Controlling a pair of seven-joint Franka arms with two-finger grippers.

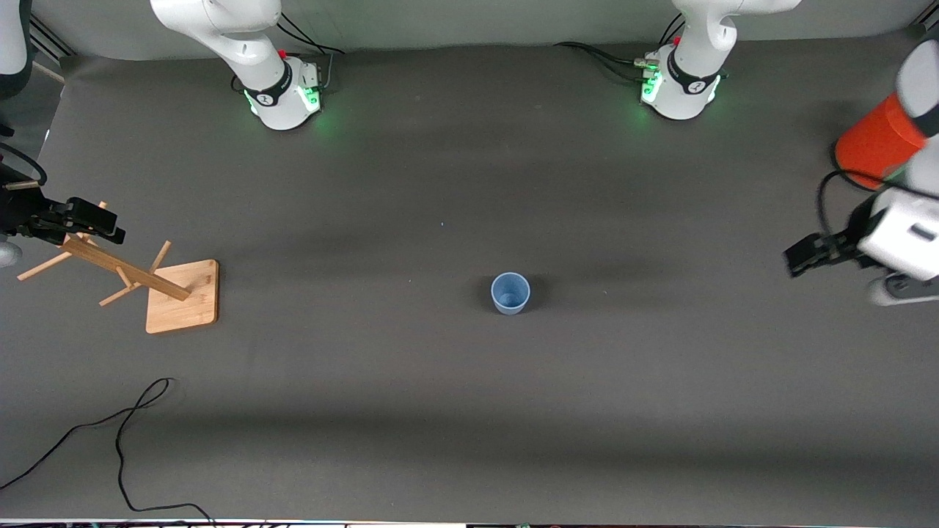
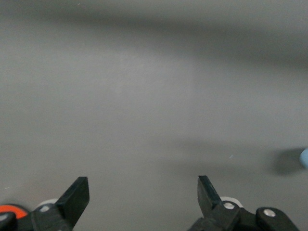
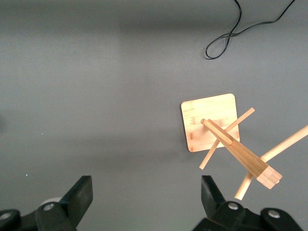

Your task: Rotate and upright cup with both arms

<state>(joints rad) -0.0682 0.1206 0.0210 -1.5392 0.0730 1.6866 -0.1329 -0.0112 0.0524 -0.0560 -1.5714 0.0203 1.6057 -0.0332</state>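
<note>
Front view: cup (image 1: 510, 292) stands mouth-up mid-surface (image 1: 469, 411), well apart from both; left pincer (image 1: 807, 255) looks somewhat closer than right pincer (image 1: 92, 220), fingers apart on each.

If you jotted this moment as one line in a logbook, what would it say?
cup: upright, mid-table, untouched | left gripper: open, empty, at the left arm's end | right gripper: open, empty, over wooden rack

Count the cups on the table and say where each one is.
1. The pale blue cup stands upright, mouth up, near the middle of the table, toward the left arm's end from the wooden rack. No other cup shows, though the table's edges are partly out of view.
</note>
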